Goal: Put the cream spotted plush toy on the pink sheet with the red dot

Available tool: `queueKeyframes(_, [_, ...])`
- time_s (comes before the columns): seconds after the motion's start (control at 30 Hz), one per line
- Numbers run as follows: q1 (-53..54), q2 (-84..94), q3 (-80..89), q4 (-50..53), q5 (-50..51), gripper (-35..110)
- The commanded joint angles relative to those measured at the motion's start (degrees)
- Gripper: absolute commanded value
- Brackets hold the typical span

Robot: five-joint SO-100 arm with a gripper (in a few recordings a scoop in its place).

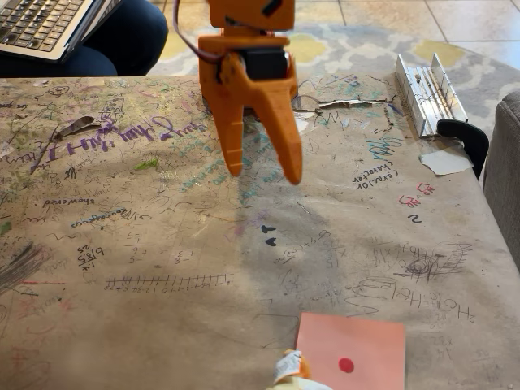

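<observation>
orange gripper [268, 172] hangs released and empty above the scribbled brown paper table [162, 244], well apart from the cream spotted plush toy [289, 370], which sits at the bottom edge touching the pink sheet with the red dot [361, 345]. being cut off there, the toy could be misjudged and nudged away. a metal channel [426, 93] and laptop [45, 24] lie clear.

Brown paper covered in scribbles wraps the tabletop [162, 244]; past its far edge, tiled floor [406, 16] and a patterned rug [349, 49].
</observation>
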Motion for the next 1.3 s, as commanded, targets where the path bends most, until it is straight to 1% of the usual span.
queueKeyframes(0.0, [0.6, 14.4, 11.8, -1.5, -3.5, 39])
queueKeyframes(0.07, [-0.2, 23.3, 18.2, -0.7, -4.5, 39])
queueKeyframes(0.17, [-2.1, 41.7, 26.6, 2.5, -5.0, 38])
queueKeyframes(0.33, [-4.8, 78.2, 34.9, 13.0, -6.0, 37])
queueKeyframes(0.37, [-5.1, 81.5, 36.3, 14.5, -6.3, 37])
queueKeyframes(0.4, [-5.6, 79.6, 34.9, 16.3, -5.3, 36])
queueKeyframes(0.43, [-5.0, 78.7, 35.2, 15.9, -4.7, 36])
queueKeyframes(0.53, [-4.0, 81.0, 40.6, 13.3, -2.2, 36])
queueKeyframes(0.63, [-3.0, 81.1, 46.4, 8.4, 3.1, 35])
queueKeyframes(0.7, [-2.7, 81.1, 50.1, 6.0, 6.2, 31])
queueKeyframes(0.73, [-2.0, 81.1, 51.8, 5.4, 7.7, 32])
queueKeyframes(0.8, [0.8, 81.1, 55.7, 3.1, 11.6, 40])
queueKeyframes(0.87, [2.5, 81.1, 59.5, 1.0, 12.8, 48])
queueKeyframes(0.97, [3.2, 81.1, 60.1, 0.5, 13.4, 46])
queueKeyframes(1.07, [2.9, 81.1, 60.1, 0.5, 13.2, 44])
queueKeyframes(1.13, [1.2, 81.1, 60.1, 1.0, 11.3, 44])
queueKeyframes(1.2, [-3.2, 81.1, 60.4, 2.2, 6.5, 41])
queueKeyframes(1.27, [-10.4, 81.1, 61.2, 4.9, -2.5, 39])
